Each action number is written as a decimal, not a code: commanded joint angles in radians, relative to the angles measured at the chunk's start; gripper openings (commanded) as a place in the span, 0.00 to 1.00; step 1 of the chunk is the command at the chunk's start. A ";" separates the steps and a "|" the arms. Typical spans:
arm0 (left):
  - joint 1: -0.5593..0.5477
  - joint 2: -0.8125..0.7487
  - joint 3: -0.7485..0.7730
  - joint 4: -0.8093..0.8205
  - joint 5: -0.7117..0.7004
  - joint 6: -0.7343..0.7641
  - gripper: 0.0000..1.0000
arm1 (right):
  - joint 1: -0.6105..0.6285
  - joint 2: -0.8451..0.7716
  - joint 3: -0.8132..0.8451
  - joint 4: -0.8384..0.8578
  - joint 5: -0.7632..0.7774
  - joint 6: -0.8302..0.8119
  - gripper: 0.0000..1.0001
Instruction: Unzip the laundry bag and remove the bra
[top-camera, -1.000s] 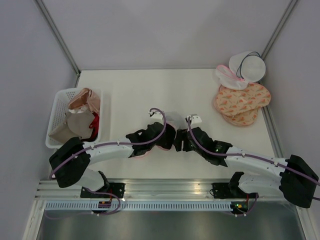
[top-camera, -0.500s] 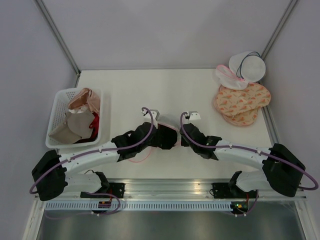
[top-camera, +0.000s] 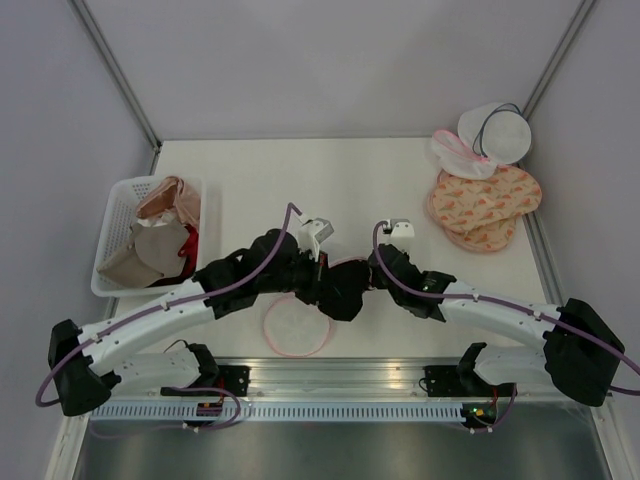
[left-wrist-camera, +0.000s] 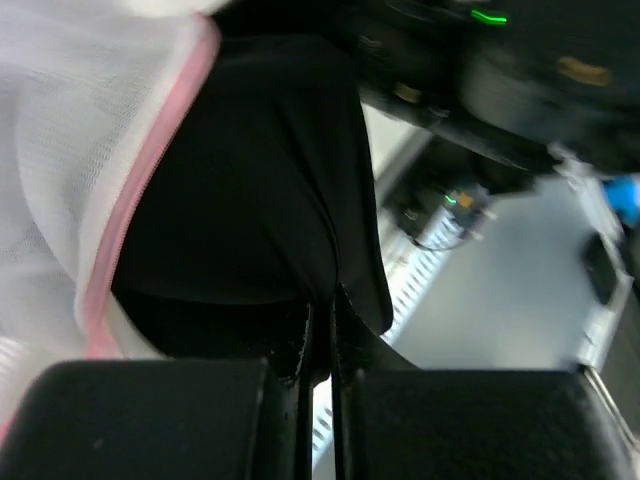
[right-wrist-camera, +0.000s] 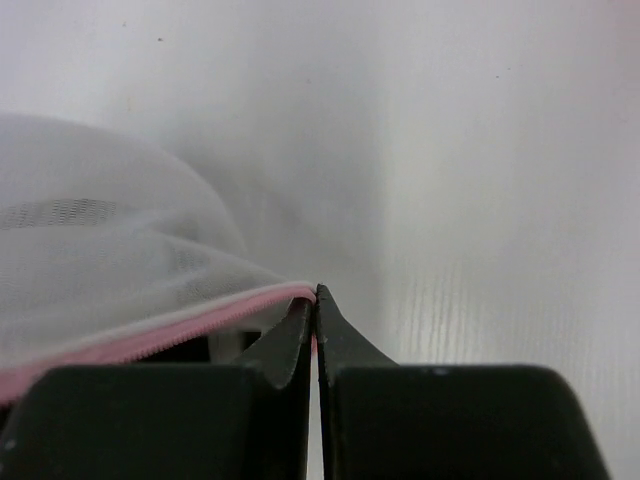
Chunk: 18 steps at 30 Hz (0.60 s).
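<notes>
Left tool (left-wrist-camera: 322, 300): fingers pressed together, pinching a fold of the black bra (left-wrist-camera: 240, 190); judged to be drawing it out through the opening.
Right tool (right-wrist-camera: 315, 300): clamped tight on the pink zipper trim of the laundry bag (right-wrist-camera: 100, 250); probably anchoring the rim so the pouch is not travelling with the bra.
Bag position: lying near 6 o'clock on the surface (top-camera: 250, 170), unzipped, one round half resting flat.
Bra position: bunching between the two tools, crossing the pink rim, partly out.
Surroundings: white basket (top-camera: 108, 240) of garments at 9 o'clock; peach patterned bags (top-camera: 490, 205) and white round bag (top-camera: 497, 135) at 2 o'clock, well apart.
Obstruction: both arms are hiding the pouch mouth from above; cannot tell if the straps are snagging.
</notes>
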 joint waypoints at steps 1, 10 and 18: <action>-0.004 -0.130 0.100 -0.072 0.233 0.036 0.02 | -0.017 0.008 0.017 -0.039 0.077 0.011 0.01; -0.004 -0.323 0.226 -0.235 -0.032 0.032 0.02 | -0.060 0.012 -0.027 -0.033 0.091 0.037 0.00; 0.002 -0.431 0.120 -0.246 -0.878 0.099 0.02 | -0.069 0.019 -0.049 0.001 0.022 0.045 0.00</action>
